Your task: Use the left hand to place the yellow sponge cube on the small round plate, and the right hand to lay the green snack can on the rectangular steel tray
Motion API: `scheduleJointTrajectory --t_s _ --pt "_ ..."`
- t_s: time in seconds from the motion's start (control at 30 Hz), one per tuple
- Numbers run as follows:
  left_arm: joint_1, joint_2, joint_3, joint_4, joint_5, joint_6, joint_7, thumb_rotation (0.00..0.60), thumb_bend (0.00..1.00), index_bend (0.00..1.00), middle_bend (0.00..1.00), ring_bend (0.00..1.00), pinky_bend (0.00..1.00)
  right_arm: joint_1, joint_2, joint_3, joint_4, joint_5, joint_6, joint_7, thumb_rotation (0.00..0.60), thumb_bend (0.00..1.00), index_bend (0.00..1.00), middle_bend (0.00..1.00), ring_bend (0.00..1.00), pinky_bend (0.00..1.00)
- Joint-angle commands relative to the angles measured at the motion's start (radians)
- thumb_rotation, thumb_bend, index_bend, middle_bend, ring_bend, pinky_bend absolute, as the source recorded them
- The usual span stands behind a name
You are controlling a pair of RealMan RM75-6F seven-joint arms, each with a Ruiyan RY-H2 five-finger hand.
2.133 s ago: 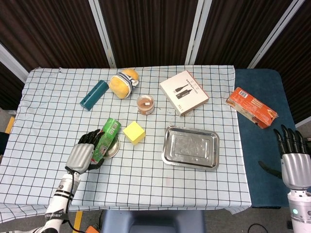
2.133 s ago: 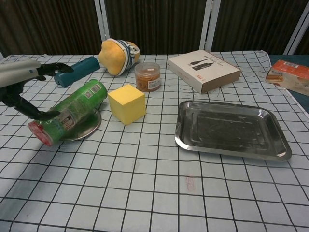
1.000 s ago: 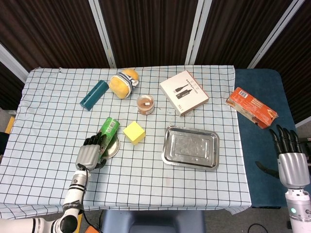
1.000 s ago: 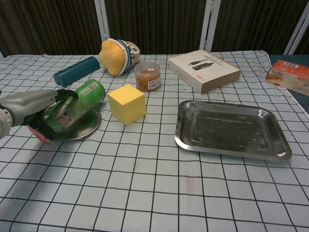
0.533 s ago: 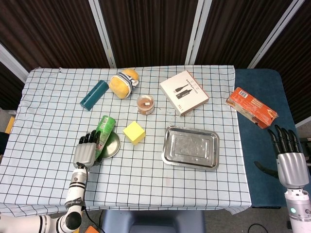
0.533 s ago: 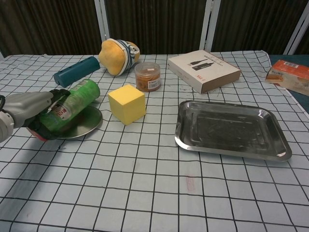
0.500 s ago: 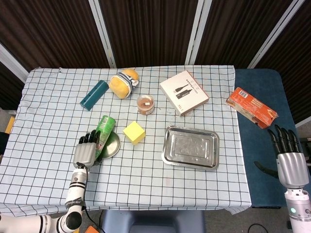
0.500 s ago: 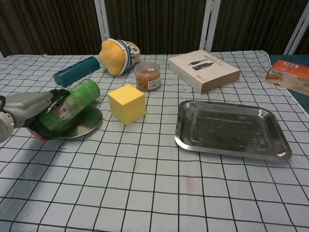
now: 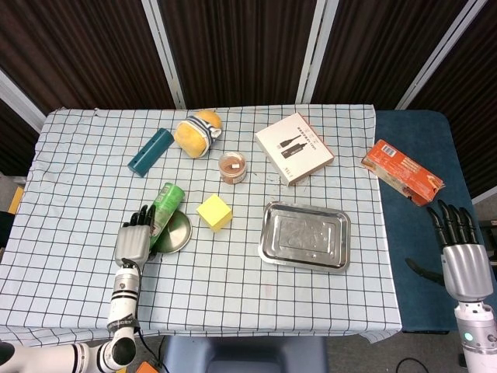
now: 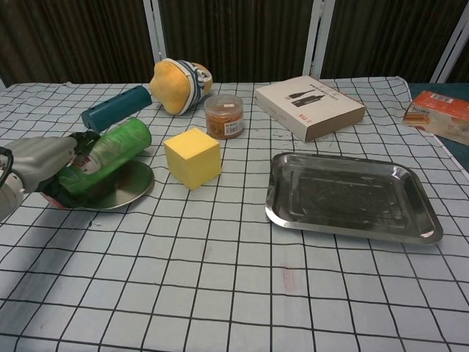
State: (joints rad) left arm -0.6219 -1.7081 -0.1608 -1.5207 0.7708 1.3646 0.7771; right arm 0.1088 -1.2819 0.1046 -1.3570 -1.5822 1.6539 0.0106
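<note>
The left hand (image 10: 44,163) is gripping the green snack can (image 10: 106,156) with its fingers, holding it tilted over the small round plate (image 10: 124,189) near the table's left edge. The yellow sponge cube (image 10: 193,157) is sitting just beside the plate. The rectangular steel tray (image 10: 350,196) is lying toward the right edge. The right hand (image 9: 464,260) is hanging off the table, fingers spread, holding nothing.

Probably a lab: checkered tablecloth (image 9: 233,295), dark curtain panels (image 9: 233,47).

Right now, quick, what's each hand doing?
Left hand: holding the green snack can over the small round plate.
Right hand: open, holding nothing, off the table's right edge.
</note>
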Motion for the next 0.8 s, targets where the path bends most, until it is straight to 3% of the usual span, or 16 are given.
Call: scheduleJointTrajectory --t_s 0.03,0.27,0.43,0.57,0.7,0.8 --pt "0.009 -0.015 0.004 0.027 0.040 0.006 -0.032 0.600 0.38 0.00 0.16 0.26 0.49 0.000 0.000 0.000 0.000 0.000 -0.001 0.002 0.600 0.05 0.01 0.00 0.00 0.00" --pt "0.029 -0.036 0.011 0.081 0.150 0.033 -0.102 0.600 0.45 0.08 0.33 0.45 0.72 -0.001 -0.002 0.001 0.002 -0.003 -0.001 0.000 0.600 0.05 0.02 0.00 0.00 0.00" --pt "0.052 -0.015 0.004 0.075 0.231 0.065 -0.171 0.600 0.47 0.12 0.38 0.49 0.74 0.000 -0.003 0.003 0.004 -0.002 -0.003 0.002 0.600 0.05 0.02 0.00 0.00 0.00" --pt "0.085 0.052 0.005 0.018 0.300 0.083 -0.260 0.600 0.47 0.13 0.38 0.49 0.74 -0.001 -0.002 0.003 0.003 -0.004 -0.003 0.006 0.600 0.05 0.02 0.00 0.00 0.00" --pt "0.112 0.155 0.054 -0.051 0.435 0.041 -0.456 0.600 0.47 0.15 0.39 0.49 0.74 0.000 -0.003 0.005 0.003 -0.002 -0.004 0.005 0.600 0.04 0.02 0.00 0.00 0.00" --pt "0.110 0.214 0.103 -0.036 0.573 0.010 -0.598 0.600 0.47 0.19 0.39 0.49 0.74 0.000 -0.006 0.006 0.004 -0.001 -0.005 0.001 0.600 0.05 0.02 0.00 0.00 0.00"
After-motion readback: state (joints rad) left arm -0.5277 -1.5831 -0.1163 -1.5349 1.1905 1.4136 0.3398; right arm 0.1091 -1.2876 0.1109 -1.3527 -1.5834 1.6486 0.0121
